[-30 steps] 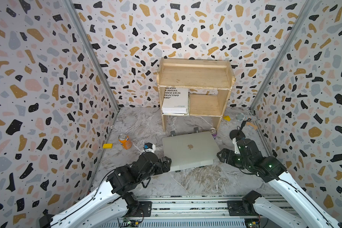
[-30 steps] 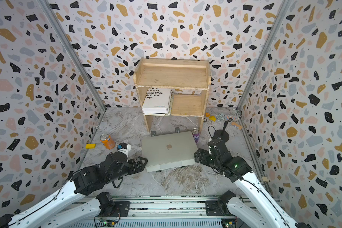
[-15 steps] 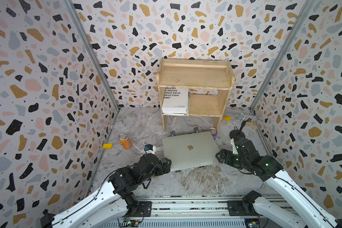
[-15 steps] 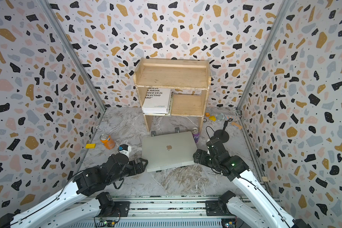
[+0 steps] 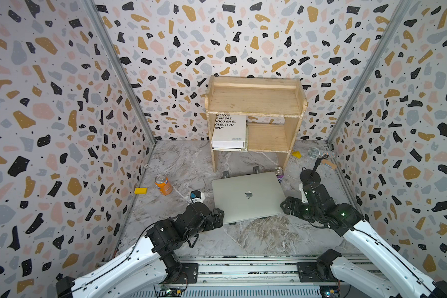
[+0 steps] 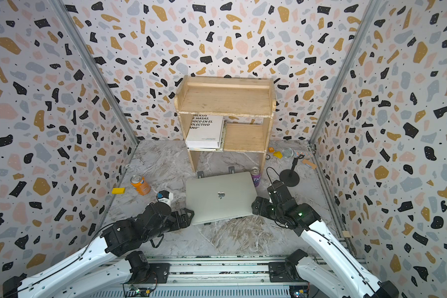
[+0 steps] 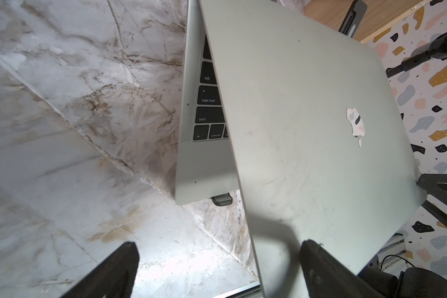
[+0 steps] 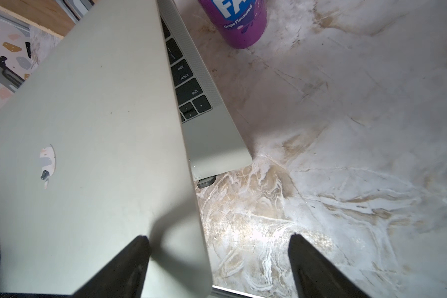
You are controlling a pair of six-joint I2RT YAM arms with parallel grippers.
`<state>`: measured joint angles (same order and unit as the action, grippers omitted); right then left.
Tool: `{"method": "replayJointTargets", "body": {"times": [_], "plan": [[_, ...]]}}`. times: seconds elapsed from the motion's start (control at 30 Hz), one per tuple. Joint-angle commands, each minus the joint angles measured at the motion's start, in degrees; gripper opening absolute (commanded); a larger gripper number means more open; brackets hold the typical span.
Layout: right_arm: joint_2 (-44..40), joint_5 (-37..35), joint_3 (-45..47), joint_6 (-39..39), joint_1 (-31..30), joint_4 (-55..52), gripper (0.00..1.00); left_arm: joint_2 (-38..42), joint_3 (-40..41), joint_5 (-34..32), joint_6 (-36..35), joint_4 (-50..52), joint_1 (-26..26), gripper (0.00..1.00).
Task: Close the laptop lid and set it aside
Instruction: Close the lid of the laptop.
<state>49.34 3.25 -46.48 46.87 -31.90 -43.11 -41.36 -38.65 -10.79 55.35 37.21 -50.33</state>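
Observation:
The silver laptop (image 5: 248,198) (image 6: 221,196) sits mid-floor on black stand feet. Its lid (image 7: 307,129) (image 8: 93,129), with the apple logo up, is tilted low over the base but still ajar, and black keys (image 7: 208,100) (image 8: 189,87) show in the gap. My left gripper (image 5: 218,215) (image 6: 187,216) (image 7: 220,246) is open at the lid's front left corner, with the lid edge running between its fingers. My right gripper (image 5: 285,207) (image 6: 256,206) (image 8: 218,239) is open in the same way at the front right corner. Neither is shut on the lid.
A wooden shelf (image 5: 254,103) with a white book (image 5: 229,133) stands behind the laptop. A purple can (image 6: 256,176) (image 8: 239,23) is by its back right corner and an orange can (image 5: 163,184) is to the left. A microphone stand (image 5: 311,176) is at the right, and a small white-and-blue object (image 5: 197,196) is near my left arm.
My right gripper has come down slightly at the laptop's right corner. The left arm and the lid have also come down slightly.

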Motion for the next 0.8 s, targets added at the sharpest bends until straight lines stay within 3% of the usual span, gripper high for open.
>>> {"method": "replayJointTargets", "body": {"times": [0.0, 0.77], "plan": [[0.76, -0.45, 0.61, -0.88, -0.27, 0.75, 0.89, -0.38, 1.25, -1.76, 0.46, -0.46, -0.16, 0.99], [4.67, -0.47, 3.41, -2.45, -0.28, 5.59, 0.9, -0.82, 5.29, -3.74, 1.07, -4.31, -0.17, 1.0]]}}
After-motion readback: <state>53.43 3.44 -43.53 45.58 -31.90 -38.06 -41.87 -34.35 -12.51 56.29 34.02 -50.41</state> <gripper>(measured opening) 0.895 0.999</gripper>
